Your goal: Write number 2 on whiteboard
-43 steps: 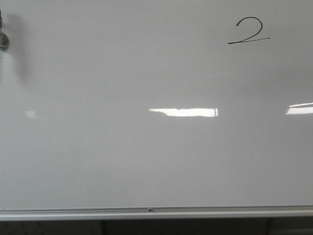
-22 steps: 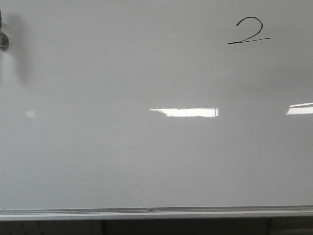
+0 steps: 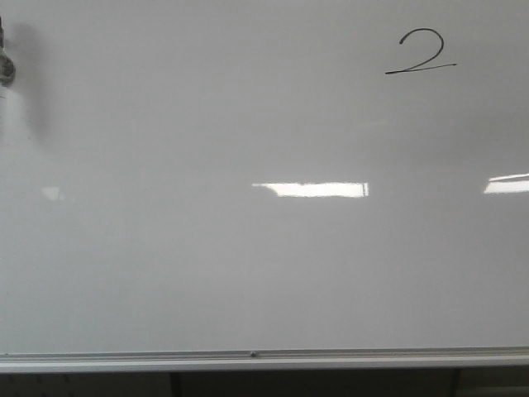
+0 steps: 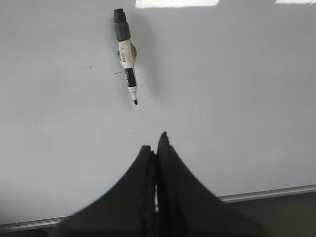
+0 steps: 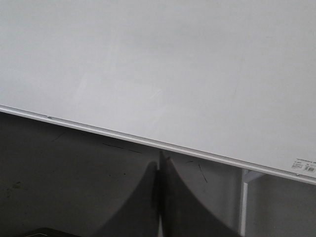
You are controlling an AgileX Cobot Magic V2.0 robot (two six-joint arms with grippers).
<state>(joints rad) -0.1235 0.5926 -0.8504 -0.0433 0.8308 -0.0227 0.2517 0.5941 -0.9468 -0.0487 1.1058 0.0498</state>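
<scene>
the number 2 (image 3: 420, 53) is already seen on the whiteboard (image 3: 248, 265), drawn in thin black line near the upper right of the front view, well apart from the silver frame strip (image 3: 264, 360) along the lower edge. a marker (image 4: 126, 54) is seen lying uncapped on the board in the left wrist view, its tip pointed toward the left gripper (image 4: 157, 143), whose jaws are pressed together and hold nothing. the right gripper (image 5: 160, 163) is likewise closed and empty, below the board's edge. the marker is judged light, rigid and smooth, so some slipping is to be expected; it is best taken across the thicker labelled barrel, not the tapered nib end. the glossy board is judged hard and slick.
</scene>
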